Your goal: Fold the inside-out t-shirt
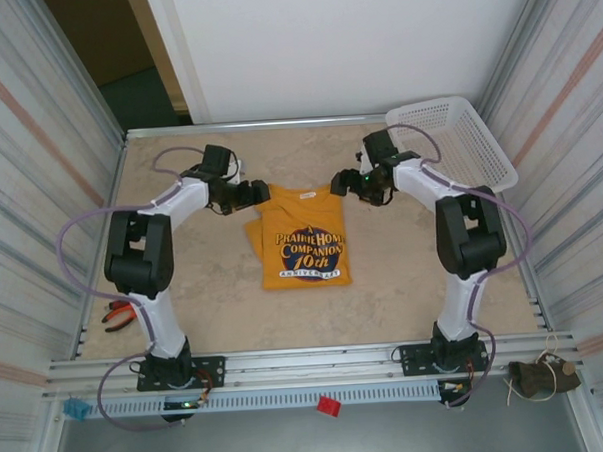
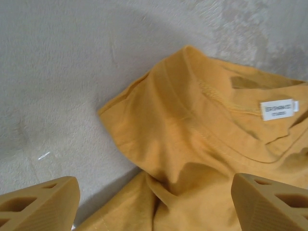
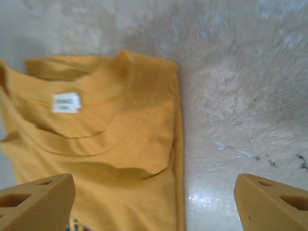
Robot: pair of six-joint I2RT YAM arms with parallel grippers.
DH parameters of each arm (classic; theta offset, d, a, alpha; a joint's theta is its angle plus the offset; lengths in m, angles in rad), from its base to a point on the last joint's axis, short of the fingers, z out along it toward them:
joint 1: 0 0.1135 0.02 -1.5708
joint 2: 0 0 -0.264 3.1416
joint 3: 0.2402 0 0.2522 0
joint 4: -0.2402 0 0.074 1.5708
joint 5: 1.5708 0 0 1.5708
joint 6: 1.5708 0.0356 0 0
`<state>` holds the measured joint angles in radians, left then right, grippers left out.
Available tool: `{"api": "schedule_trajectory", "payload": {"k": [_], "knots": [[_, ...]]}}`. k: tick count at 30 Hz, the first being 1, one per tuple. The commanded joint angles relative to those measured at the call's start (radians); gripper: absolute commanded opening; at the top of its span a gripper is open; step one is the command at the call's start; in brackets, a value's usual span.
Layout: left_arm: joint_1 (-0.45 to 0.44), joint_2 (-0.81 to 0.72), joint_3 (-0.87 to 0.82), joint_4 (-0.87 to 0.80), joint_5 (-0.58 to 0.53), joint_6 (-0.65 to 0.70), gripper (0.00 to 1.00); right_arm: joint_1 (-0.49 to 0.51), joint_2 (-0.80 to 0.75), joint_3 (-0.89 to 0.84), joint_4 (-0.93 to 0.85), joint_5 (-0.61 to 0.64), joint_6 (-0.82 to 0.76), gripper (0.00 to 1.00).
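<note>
The mustard t-shirt [image 1: 304, 241] lies folded into a narrow upright rectangle mid-table, dark printed lettering facing up, collar at the far end. My left gripper [image 1: 254, 195] hovers at its far left corner, jaws wide open over the shoulder cloth [image 2: 192, 144] and holding nothing. At the far right corner my right gripper [image 1: 348, 184] is open too, above the shirt's right edge [image 3: 175, 144], nothing between its fingers [image 3: 33, 204]. A white neck label [image 3: 66, 102] shows inside the collar.
A white mesh basket [image 1: 458, 139] stands at the back right corner. Red-handled pliers [image 1: 118, 314] lie by the left rail. Metal rails edge the beige table [image 1: 434, 270]. Bare table lies on both sides of the shirt.
</note>
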<state>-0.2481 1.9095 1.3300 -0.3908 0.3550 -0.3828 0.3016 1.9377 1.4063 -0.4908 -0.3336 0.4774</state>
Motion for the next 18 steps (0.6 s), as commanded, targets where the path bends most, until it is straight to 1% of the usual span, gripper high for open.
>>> {"api": "schedule_trajectory", "payload": {"k": [1, 8, 14, 18], "knots": [[0.009, 0.024, -0.010, 0.034, 0.069, 0.031, 0.84, 0.007, 0.028, 0.031, -0.004, -0.019, -0.031, 0.85], [0.007, 0.126, 0.008, 0.131, 0.209, -0.013, 0.88, 0.005, 0.102, 0.043, 0.050, -0.079, -0.009, 0.83], [-0.015, 0.160, -0.016, 0.210, 0.272, -0.050, 0.87, 0.016, 0.144, 0.012, 0.145, -0.178, 0.034, 0.78], [-0.029, 0.165, -0.049, 0.281, 0.317, -0.080, 0.85, 0.038, 0.156, 0.003, 0.186, -0.204, 0.050, 0.75]]}}
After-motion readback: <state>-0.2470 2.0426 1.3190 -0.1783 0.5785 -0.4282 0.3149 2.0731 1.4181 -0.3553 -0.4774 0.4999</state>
